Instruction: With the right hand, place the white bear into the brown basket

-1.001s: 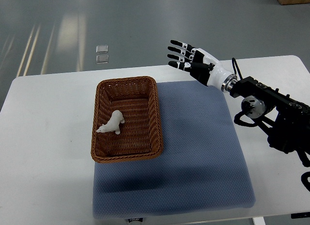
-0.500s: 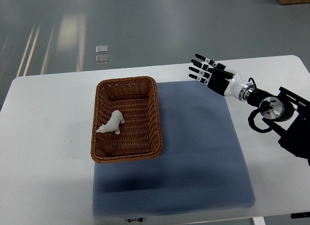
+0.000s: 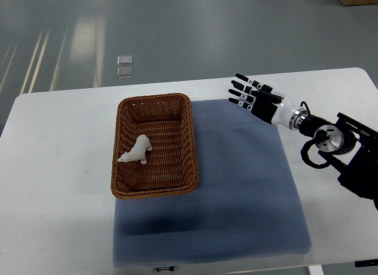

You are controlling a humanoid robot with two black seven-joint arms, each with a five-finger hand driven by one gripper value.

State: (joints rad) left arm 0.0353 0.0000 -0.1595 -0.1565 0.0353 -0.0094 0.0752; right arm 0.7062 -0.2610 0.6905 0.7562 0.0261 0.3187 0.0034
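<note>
Since 0.5 s ago the right hand (image 3: 255,99) has barely shifted, edging slightly left and toward the near side, after pulling back to the right from its farther-left spot of 1.0 s ago. Nothing else has moved.

Lying inside the basket (image 3: 189,139), the bear (image 3: 136,151) sits left of centre on the woven floor, its head pointing to the near left, close to the left wall. It is white and small against the brown wicker, and no hand touches it.

That basket is rectangular, with its long sides running near to far. It rests on the far left part of the mat (image 3: 236,192), with its left side about along the mat's left edge. The mat is blue-grey and covers the middle of the white tabletop, reaching almost to the near edge.

Well to the right of the basket, the right hand hangs over the far right corner of the mat. Its fingers (image 3: 239,91) are spread and stretched out toward the left, holding nothing. The black and white palm leads back through a silver wrist to the dark arm (image 3: 348,157), which enters from the right edge.

Beyond the far side of the table, 2 small pale squares (image 3: 124,65) lie on the grey floor.
</note>
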